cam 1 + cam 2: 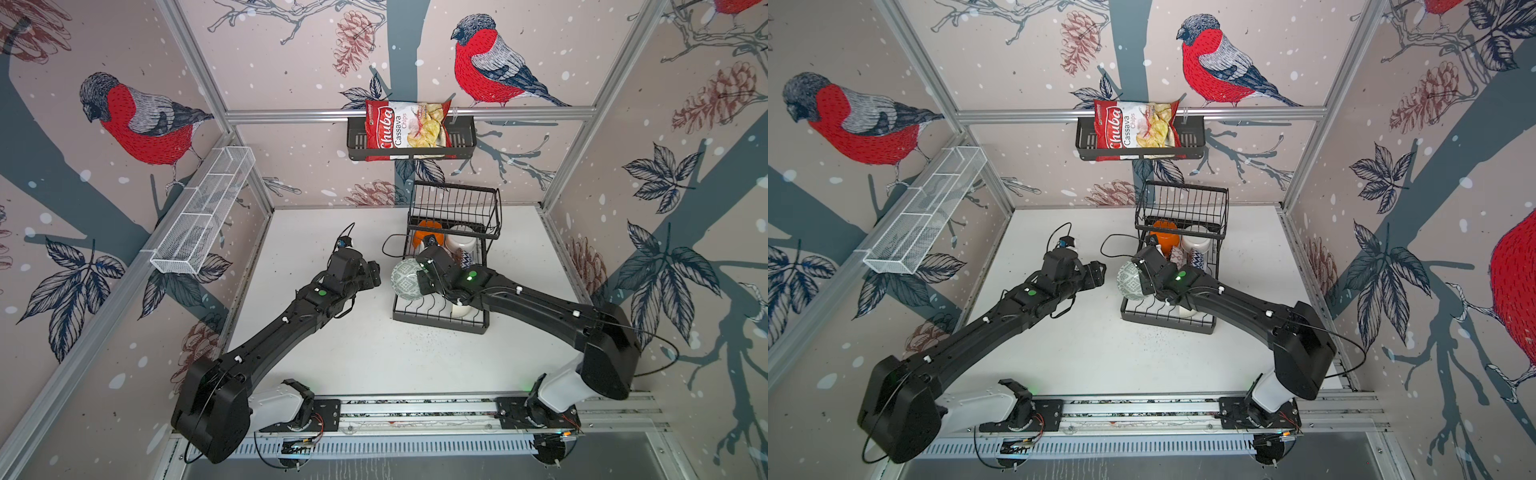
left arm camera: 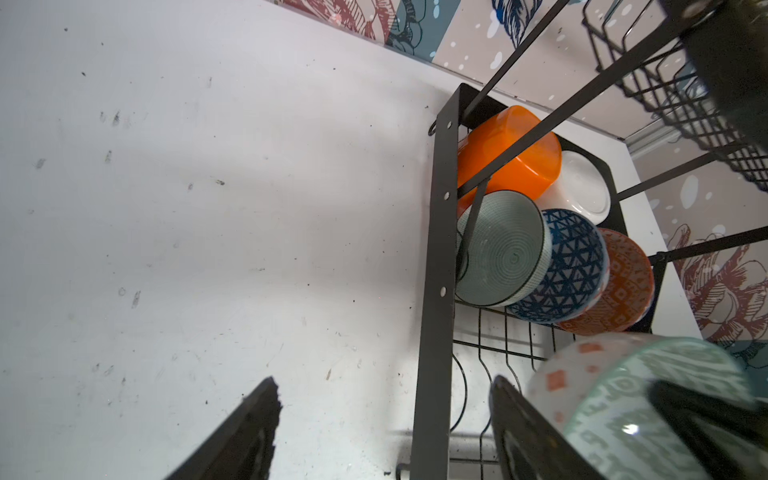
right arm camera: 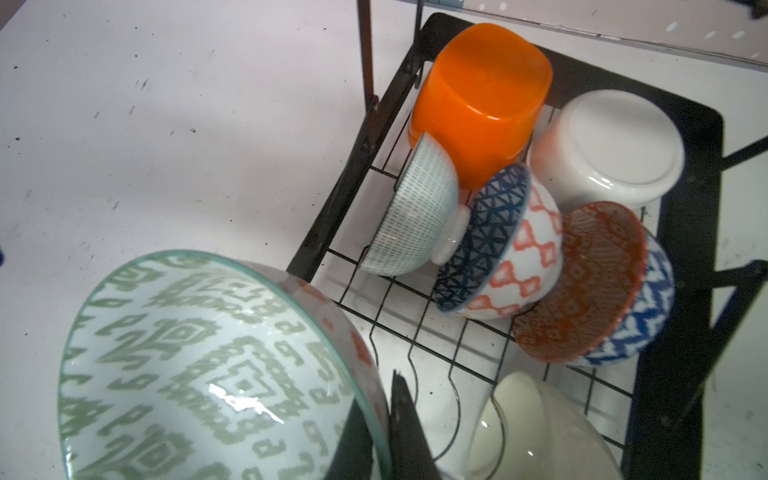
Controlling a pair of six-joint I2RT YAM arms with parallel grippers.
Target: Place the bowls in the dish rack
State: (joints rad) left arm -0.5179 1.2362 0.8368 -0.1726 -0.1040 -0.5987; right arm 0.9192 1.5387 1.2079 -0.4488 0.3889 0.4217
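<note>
My right gripper (image 3: 384,424) is shut on the rim of a teal-patterned bowl (image 3: 199,365) with orange diamonds outside. It holds this bowl (image 1: 405,278) tilted over the left edge of the dish rack (image 1: 440,324). My left gripper (image 2: 384,380) stands open and empty just left of that bowl (image 2: 623,395); in both top views it (image 1: 376,274) nearly faces the bowl. In the rack's tray lie an orange bowl (image 3: 482,99), a white bowl (image 3: 606,145), a pale teal bowl (image 2: 503,249), a blue-patterned bowl (image 2: 573,266), an orange-red bowl (image 2: 623,282) and a cream bowl (image 3: 540,428).
The rack's raised basket tier (image 1: 455,203) overhangs the back of the tray. On the back wall a black basket (image 1: 461,141) holds a chips bag (image 1: 409,129). A long white mesh tray (image 1: 203,216) hangs on the left wall. The white table (image 1: 332,353) spreads left of the rack.
</note>
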